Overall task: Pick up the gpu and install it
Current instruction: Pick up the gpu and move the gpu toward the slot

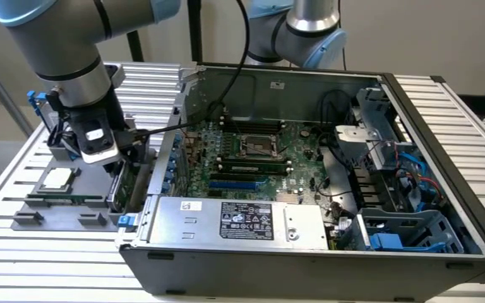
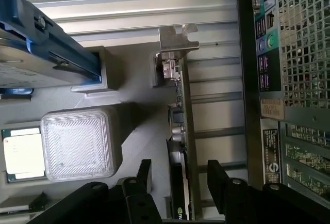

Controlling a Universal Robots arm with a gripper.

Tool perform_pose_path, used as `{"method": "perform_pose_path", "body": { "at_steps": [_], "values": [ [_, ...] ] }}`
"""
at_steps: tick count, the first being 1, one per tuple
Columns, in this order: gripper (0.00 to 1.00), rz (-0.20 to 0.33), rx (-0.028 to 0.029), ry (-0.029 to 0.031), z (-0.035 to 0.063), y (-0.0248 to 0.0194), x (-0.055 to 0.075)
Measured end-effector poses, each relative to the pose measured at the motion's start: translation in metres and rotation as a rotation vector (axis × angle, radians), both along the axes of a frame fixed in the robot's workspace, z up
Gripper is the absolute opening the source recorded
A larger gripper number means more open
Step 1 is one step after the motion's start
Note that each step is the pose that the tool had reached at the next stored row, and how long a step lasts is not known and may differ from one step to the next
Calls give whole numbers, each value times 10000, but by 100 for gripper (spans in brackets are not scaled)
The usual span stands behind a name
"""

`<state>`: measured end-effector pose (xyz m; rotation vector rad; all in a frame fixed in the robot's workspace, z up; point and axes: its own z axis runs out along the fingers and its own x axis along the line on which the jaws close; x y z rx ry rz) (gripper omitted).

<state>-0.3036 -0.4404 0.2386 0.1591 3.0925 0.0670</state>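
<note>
Closest to the wrist camera, the gripper (image 2: 180, 173) shows its two black fingers (image 2: 144, 176) spread apart, one on each side of the gpu (image 2: 179, 126). Its jaws are open: a sliver of gap shows between each finger and the card, so they straddle it without clamping it. The gpu stands on its long edge in a grey fixture (image 2: 129, 100), seen edge-on, with its silver bracket (image 2: 178, 39) at the end far from the fingers. On the same fixture sit a processor chip, partly hidden by a translucent square block (image 2: 77, 144) on the gripper's own mount, and a hard drive (image 2: 26, 59) with blue rails (it stands apart from the card). Along the card's other side runs the perforated rear panel of the computer case (image 2: 299, 53).

From the exterior view, the arm (image 1: 65, 57) reaches down over the fixture, which lies on a slatted table (image 1: 48, 265) at the exterior view's left of the open case. Inside the case lie the motherboard (image 1: 259, 158) and, nearer the front wall, the power supply (image 1: 234, 221). The gpu is outside the case, just beside its wall.
</note>
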Motion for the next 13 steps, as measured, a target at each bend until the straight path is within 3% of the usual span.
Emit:
{"method": "perform_pose_path", "body": {
  "at_steps": [13],
  "values": [
    [100,13,52,0,-2,21,-10]
  ]
}}
